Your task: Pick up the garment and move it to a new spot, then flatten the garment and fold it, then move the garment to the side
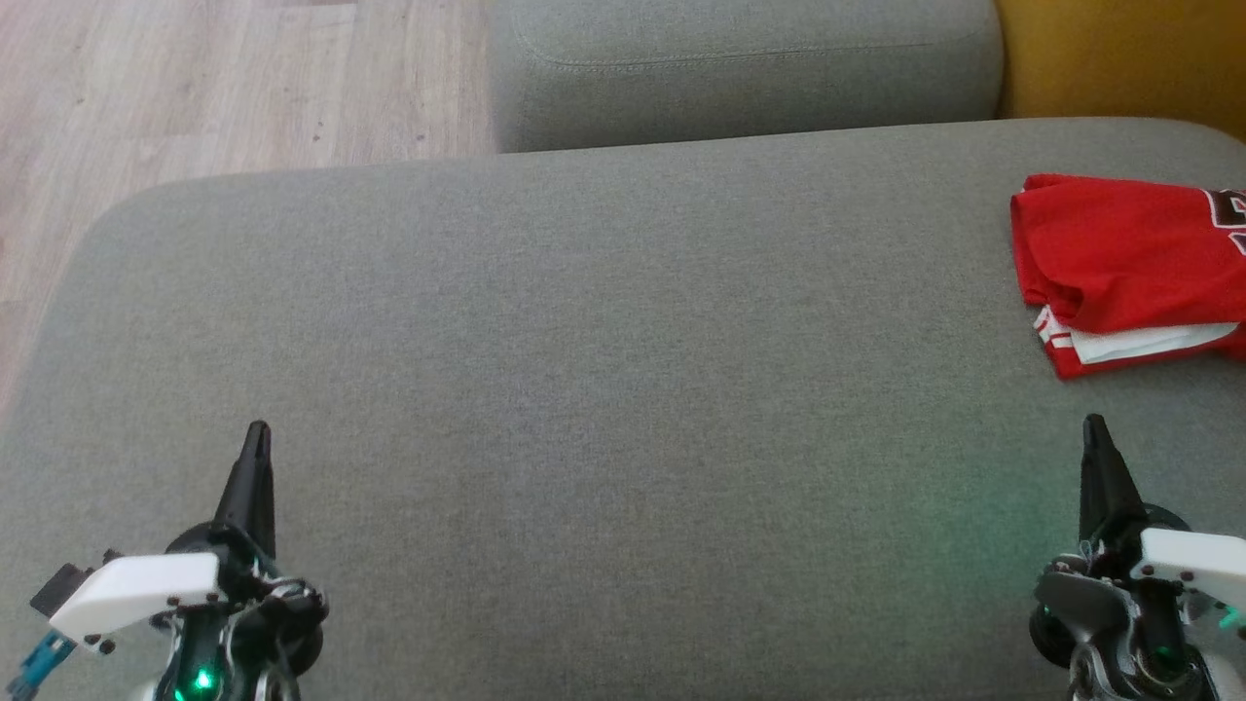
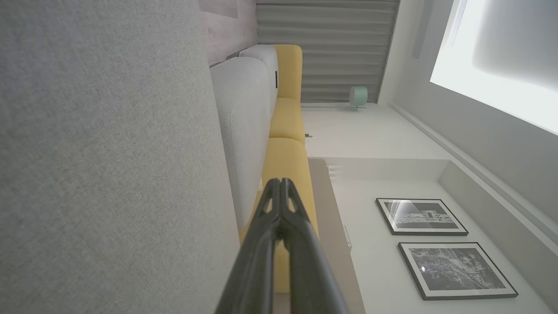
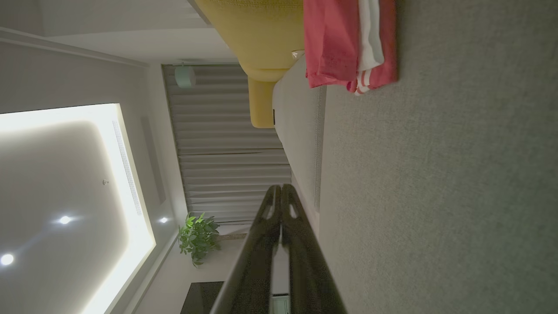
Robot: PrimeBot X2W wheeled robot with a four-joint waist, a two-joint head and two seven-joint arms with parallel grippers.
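Lying folded at the frame's right edge on the grey sofa, the red garment seems set aside; left end effector and right end effector, closed and empty, should avoid snagging it.
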